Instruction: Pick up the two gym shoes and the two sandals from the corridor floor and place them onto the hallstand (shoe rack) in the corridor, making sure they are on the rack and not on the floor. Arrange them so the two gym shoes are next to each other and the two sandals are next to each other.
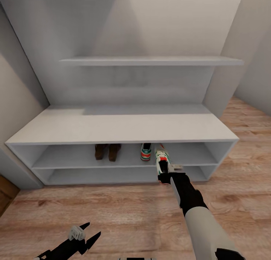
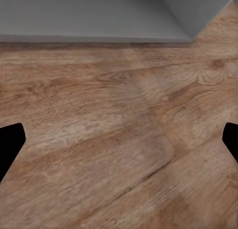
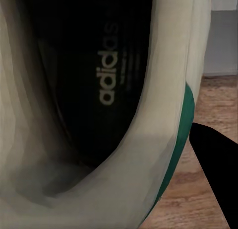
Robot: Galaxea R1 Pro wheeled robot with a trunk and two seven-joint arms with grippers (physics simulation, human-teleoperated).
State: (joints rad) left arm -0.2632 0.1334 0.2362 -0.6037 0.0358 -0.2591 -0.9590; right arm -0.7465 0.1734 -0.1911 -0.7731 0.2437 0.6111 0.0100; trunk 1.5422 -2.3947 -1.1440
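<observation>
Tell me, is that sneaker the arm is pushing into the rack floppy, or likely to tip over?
The gym shoe probably holds its shape: its collar stands open and unsquashed in the right gripper. It likely won't roll, given its flat sole. Held by the heel, it might tilt slightly when released onto the hallstand.

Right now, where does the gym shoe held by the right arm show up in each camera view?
Head view: the held gym shoe sits right of centre, at the hallstand's upper shelf, gripped by the right end effector.
Left wrist view: not in it, just corridor floor and the hallstand's base.
Right wrist view: its dark insole and green-striped side, close up.
Shared landmark: the wood-plank floor.
</observation>
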